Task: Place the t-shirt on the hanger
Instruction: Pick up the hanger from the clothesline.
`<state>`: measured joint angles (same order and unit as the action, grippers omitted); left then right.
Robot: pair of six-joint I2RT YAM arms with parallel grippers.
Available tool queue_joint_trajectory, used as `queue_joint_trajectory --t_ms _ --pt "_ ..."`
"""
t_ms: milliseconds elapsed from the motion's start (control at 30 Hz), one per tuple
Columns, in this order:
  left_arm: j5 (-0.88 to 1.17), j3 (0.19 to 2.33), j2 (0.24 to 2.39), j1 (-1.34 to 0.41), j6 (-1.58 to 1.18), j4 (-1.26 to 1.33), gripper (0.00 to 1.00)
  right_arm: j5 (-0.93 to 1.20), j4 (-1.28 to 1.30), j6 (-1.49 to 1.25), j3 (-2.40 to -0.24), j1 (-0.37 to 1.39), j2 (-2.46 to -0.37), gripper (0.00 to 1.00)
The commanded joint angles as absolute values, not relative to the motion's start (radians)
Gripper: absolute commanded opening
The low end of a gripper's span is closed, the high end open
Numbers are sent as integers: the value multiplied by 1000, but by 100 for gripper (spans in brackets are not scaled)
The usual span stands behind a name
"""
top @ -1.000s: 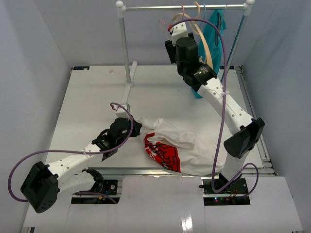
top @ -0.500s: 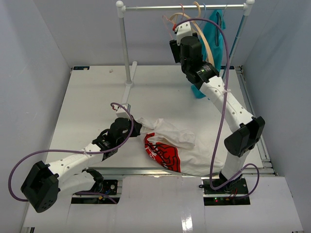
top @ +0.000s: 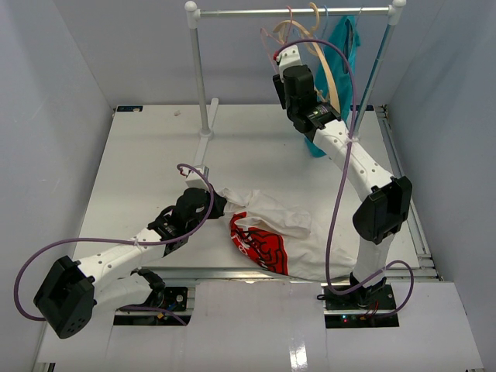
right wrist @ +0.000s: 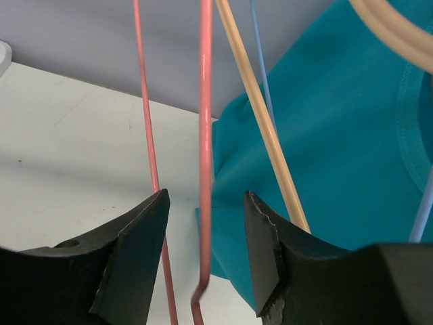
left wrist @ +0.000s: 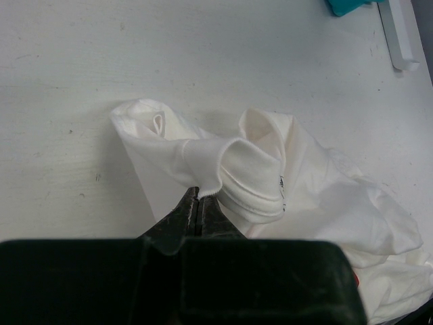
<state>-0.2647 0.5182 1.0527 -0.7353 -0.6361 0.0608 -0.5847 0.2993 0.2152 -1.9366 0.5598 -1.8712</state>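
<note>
The white t-shirt [top: 288, 232] with a red print lies crumpled on the table near the front edge. My left gripper [top: 215, 203] is at its left end, shut on a fold of the t-shirt's hem [left wrist: 203, 162]; its jaws [left wrist: 198, 196] are pressed together. The pink wire hanger [top: 272, 36] hangs on the rack at the back. My right gripper [top: 284, 56] is raised to it and stands open. One pink wire of the hanger [right wrist: 205, 135] runs between the right gripper's jaws [right wrist: 206, 198] with a gap on each side.
A white clothes rack [top: 294, 12] with a post [top: 200, 70] stands at the back of the table [top: 147, 155]. A tan wooden hanger [top: 327, 54] and a teal garment [top: 346, 46] hang right of the pink one; the teal garment [right wrist: 338, 135] hangs just behind my right jaws.
My right arm has come down at the rack, and its jaws have narrowed around the pink wire. The left arm and the t-shirt have not moved.
</note>
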Motion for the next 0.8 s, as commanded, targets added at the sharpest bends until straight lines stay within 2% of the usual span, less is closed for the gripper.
queue_joint_trajectory --t_ms 0,300,567,767 --pt "-249 526 1045 -738 -632 83 0 -562 275 192 -1939 557 -1874 42" --pt "-239 531 1051 -738 -632 83 0 -501 286 169 -1967 557 -1858 8" --pt "-238 531 1051 -738 -631 83 0 -483 326 175 -2061 557 -1831 8" --pt "-241 529 1046 -738 -631 83 0 -446 328 180 -2041 556 -1765 8"
